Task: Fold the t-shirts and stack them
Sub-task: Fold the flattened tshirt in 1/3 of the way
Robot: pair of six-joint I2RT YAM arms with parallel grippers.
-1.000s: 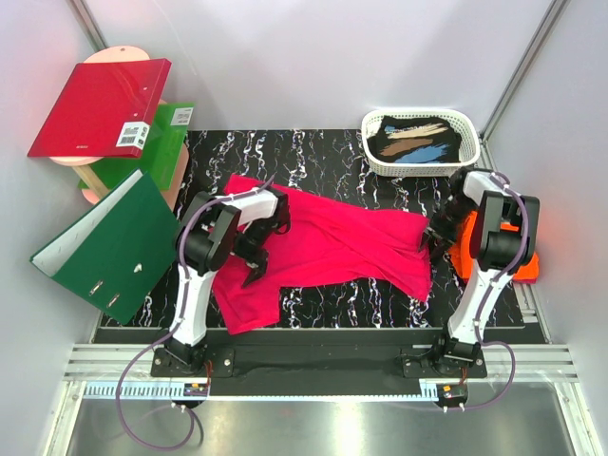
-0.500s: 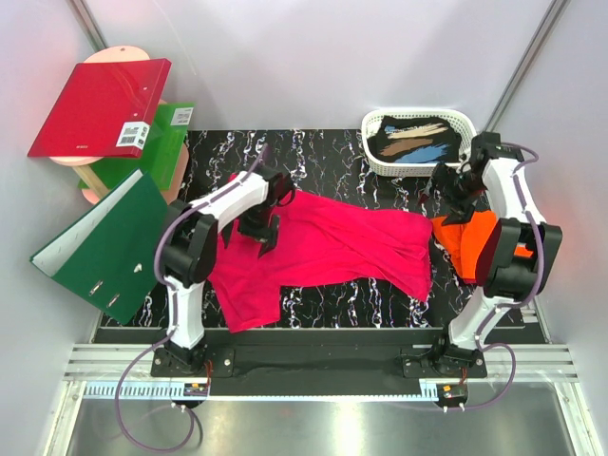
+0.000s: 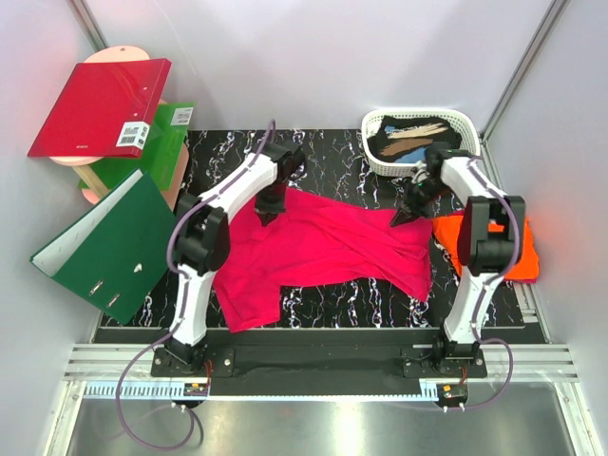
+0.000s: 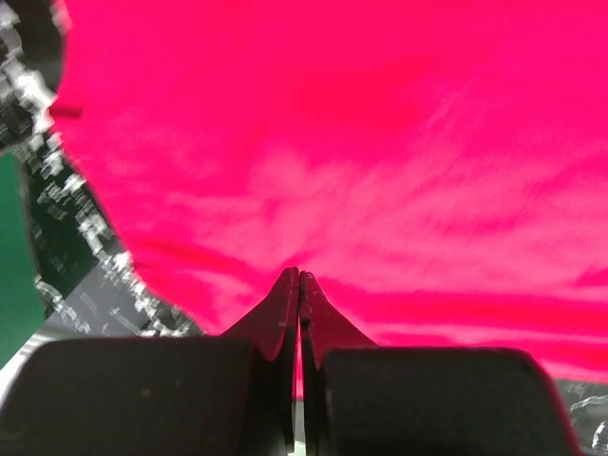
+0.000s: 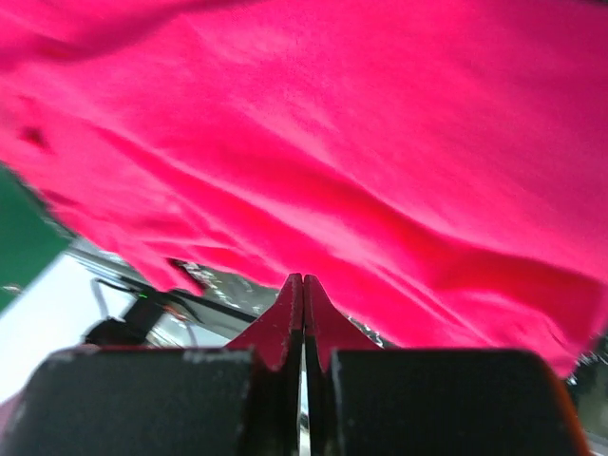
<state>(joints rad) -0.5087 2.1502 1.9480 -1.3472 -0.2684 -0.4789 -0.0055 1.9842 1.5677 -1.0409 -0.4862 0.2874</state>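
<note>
The magenta-pink t-shirt lies spread and wrinkled on the black marbled table. My left gripper is at its far left edge. In the left wrist view its jaws are shut, tips above the pink cloth. My right gripper is at the shirt's far right corner. In the right wrist view it is shut, with its tips at the edge of the cloth. The orange t-shirt lies bunched at the right edge, partly hidden by the right arm.
A white basket holding dark cloth stands at the back right. A red binder and a green box stand at the back left. An open green binder leans beside the left arm.
Both arms reached to the shirt's far edge. The left gripper moved up from mid-shirt, the right one swung from beside the orange t-shirt to the shirt's corner. Both jaws went from open to shut.
</note>
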